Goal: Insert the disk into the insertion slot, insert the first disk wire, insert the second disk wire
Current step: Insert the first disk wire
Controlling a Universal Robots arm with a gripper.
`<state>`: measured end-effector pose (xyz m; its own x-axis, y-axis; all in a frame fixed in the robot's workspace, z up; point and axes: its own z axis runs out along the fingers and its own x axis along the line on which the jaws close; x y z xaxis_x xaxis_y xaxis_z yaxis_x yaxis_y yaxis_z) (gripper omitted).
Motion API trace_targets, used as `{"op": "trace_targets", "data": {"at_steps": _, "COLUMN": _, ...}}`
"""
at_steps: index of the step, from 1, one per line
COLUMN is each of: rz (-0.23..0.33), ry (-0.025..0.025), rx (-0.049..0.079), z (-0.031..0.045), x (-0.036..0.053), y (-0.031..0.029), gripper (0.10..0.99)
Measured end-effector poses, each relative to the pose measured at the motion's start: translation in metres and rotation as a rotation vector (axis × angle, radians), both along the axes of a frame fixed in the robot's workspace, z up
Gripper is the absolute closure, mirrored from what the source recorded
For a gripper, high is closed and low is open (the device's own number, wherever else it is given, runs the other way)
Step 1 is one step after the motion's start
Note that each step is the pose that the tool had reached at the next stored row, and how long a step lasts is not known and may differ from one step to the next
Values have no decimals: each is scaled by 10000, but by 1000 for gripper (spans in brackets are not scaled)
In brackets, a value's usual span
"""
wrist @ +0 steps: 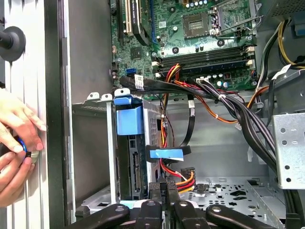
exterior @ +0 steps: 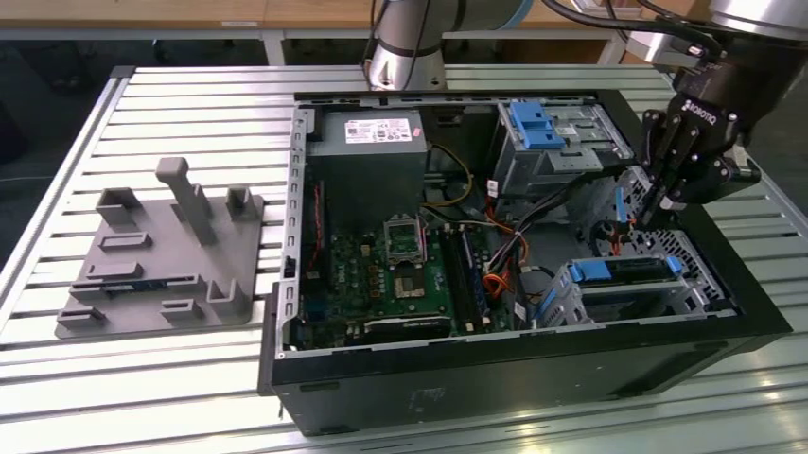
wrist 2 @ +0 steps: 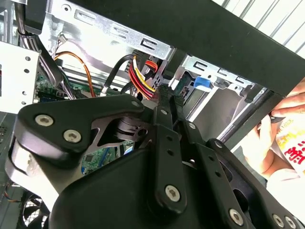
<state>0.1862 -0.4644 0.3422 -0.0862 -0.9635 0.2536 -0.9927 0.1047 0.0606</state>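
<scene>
Beside the computer case (exterior: 505,378), on the exterior view's left, lies a grey fixture (exterior: 151,274). Inside the case, the disk (exterior: 619,271) sits in the insertion slot (exterior: 688,293). Over the case's interior hangs the gripper (exterior: 644,216), its fingers nearly together beside red-and-yellow wires (wrist: 183,179). Most likely they pinch something.

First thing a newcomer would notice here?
The open computer case, lying on the slatted table, dominates the exterior view. At that view's right the gripper reaches down inside it, jaws close together, near the blue-framed disk sitting in the insertion slot. In the first wrist view a person's hand is just outside the case wall.
</scene>
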Motion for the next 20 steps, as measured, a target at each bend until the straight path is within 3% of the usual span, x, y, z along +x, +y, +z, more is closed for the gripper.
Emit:
{"op": "trace_targets", "data": {"at_steps": 6, "rz": 26, "ry": -6, "rx": 4, "z": -2, "x": -3, "y": 0, "gripper": 918}}
{"op": "trace_targets", "data": {"at_steps": 12, "rz": 624, "ry": -31, "rx": 7, "z": -1, "x": -34, "y": -15, "gripper": 918}}
{"op": "trace_targets", "data": {"at_steps": 20, "rz": 624, "ry": -55, "rx": 393, "z": 5, "x": -74, "y": -138, "gripper": 918}}
